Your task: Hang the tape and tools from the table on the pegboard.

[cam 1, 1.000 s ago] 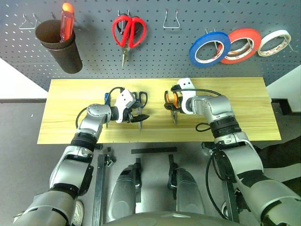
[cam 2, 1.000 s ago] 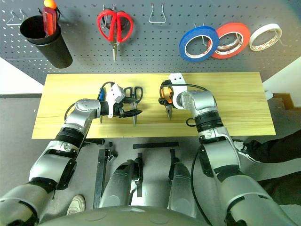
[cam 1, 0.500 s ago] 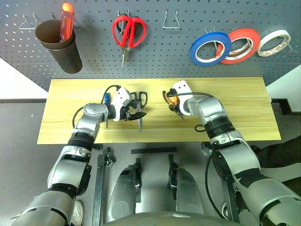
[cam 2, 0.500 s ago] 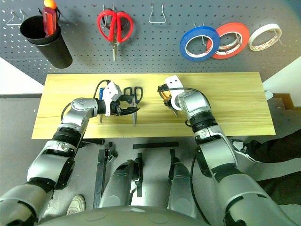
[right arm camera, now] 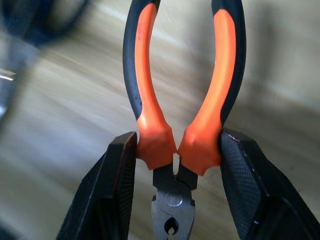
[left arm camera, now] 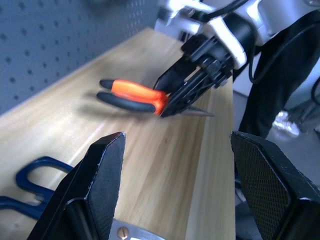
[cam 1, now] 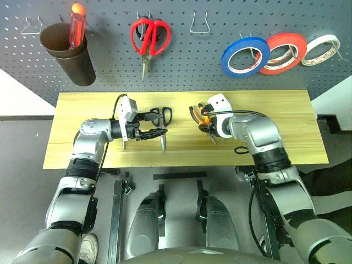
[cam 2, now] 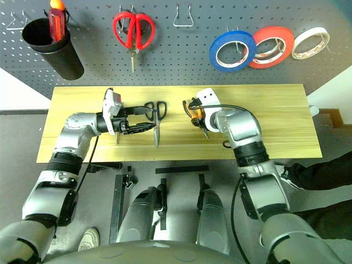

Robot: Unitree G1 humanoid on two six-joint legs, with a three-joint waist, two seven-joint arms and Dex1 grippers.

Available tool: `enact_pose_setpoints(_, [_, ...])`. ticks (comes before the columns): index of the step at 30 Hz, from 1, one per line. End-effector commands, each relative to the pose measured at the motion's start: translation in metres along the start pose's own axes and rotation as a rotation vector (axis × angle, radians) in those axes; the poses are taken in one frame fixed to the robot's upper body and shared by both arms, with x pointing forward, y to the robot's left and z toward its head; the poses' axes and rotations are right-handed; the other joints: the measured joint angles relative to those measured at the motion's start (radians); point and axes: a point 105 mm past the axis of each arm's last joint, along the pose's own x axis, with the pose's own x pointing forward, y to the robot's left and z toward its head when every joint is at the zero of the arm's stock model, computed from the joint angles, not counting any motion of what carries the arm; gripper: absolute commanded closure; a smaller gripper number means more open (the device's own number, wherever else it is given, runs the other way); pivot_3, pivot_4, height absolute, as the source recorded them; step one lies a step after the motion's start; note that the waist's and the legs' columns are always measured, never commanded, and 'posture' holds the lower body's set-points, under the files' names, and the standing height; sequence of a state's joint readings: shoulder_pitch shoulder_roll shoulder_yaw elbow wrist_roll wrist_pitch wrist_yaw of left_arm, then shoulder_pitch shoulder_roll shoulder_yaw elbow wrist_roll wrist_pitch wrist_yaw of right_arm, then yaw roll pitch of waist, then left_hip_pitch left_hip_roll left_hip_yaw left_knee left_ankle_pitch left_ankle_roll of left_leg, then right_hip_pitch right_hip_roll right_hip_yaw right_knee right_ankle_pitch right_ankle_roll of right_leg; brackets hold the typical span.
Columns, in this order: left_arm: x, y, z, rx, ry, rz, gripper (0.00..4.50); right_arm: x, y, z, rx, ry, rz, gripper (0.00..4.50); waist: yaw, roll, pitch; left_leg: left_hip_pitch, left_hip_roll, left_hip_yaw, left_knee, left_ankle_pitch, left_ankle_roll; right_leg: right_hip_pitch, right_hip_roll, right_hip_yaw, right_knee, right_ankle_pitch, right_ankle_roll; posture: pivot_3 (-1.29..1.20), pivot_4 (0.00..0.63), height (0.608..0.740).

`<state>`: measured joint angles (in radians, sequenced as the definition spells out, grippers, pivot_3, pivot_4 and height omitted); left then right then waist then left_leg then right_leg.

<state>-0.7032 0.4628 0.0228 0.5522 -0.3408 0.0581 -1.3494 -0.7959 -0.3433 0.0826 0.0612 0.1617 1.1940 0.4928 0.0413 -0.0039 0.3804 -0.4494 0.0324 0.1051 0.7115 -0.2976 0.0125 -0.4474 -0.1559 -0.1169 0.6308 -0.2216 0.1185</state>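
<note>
While the blue tape already hangs, three tools are still off their hooks:

Pegboard [cam 1: 181, 66]: dark grey perforated wall panel at the far side; a bare wire hook [cam 1: 199, 23] stands just right of the hung red-handled scissors [cam 1: 149, 38], probably meant for a tool.

Left gripper [cam 1: 157, 124]: its black fingers are spread wide and empty, pointing right, level above the table, apparently free for another pickup.

Screwdriver [cam 1: 125, 131]: small, blue-handled, lying just beside the left wrist.

Scissors [cam 1: 163, 125]: dark blue-black handles, lying by the left fingers, handles far, blades near.

Table [cam 1: 286, 132]: long light yellowish wooden top.

Right gripper [right arm camera: 175, 165]: clenched on the orange-and-black-handled pliers [right arm camera: 181, 100] where handles meet pivot, leaving the handle loop free for a hook, held above the table at centre.

Blue ring-shaped tape roll [cam 1: 245, 56]: hanging at the right, leftmost of three rolls.
</note>
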Motion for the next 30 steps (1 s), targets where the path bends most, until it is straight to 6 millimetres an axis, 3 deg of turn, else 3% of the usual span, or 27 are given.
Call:
enact_pose_setpoints(1, [-0.018, -0.007, 0.015, 0.034, -0.054, -0.033, 1.02, -0.033, 0.018, 0.020, 0.016, -0.108, 0.083, 2.42, 0.001, -0.001, -0.011, -0.001, 0.000, 0.000, 0.000, 0.000, 0.000, -0.001, 0.000, 0.000, 0.000, 0.000, 0.000, 0.15, 0.225, 0.711])
enact_pose_setpoints(7, [-0.037, -0.008, 0.038, 0.062, -0.149, -0.008, 1.02, -0.069, 0.043, 0.037, 0.002, -0.266, 0.173, 2.42, 0.004, -0.004, -0.047, -0.007, 0.000, -0.001, 0.000, 0.000, 0.000, -0.005, 0.000, -0.001, -0.001, 0.000, 0.000, 0.16, 0.176, 0.711])
enact_pose_setpoints(18, [-0.061, -0.011, 0.068, 0.086, -0.254, 0.055, 1.02, -0.109, 0.048, 0.097, -0.062, -0.555, 0.195, 2.42, 0.015, -0.005, -0.112, -0.007, 0.000, -0.001, 0.001, 0.001, -0.002, -0.004, 0.002, -0.001, -0.001, 0.000, 0.000, 0.20, 0.115, 0.711])
enact_pose_setpoints(23, [-0.068, -0.006, 0.080, 0.069, -0.329, 0.126, 1.02, -0.111, 0.033, 0.133, -0.085, -0.705, 0.126, 2.42, 0.024, -0.006, -0.143, -0.007, 0.000, -0.001, 0.001, 0.001, -0.002, -0.004, 0.002, -0.001, -0.001, 0.000, 0.000, 0.23, 0.090, 0.711])
enact_pose_setpoints(30, [-0.065, -0.003, 0.087, 0.090, -0.373, 0.156, 1.02, -0.092, 0.015, 0.181, -0.088, -0.824, 0.052, 2.42, 0.023, -0.008, -0.168, 0.005, 0.000, -0.001, -0.001, 0.001, -0.003, 0.006, 0.002, -0.001, -0.002, 0.000, 0.000, 0.25, 0.070, 0.711])
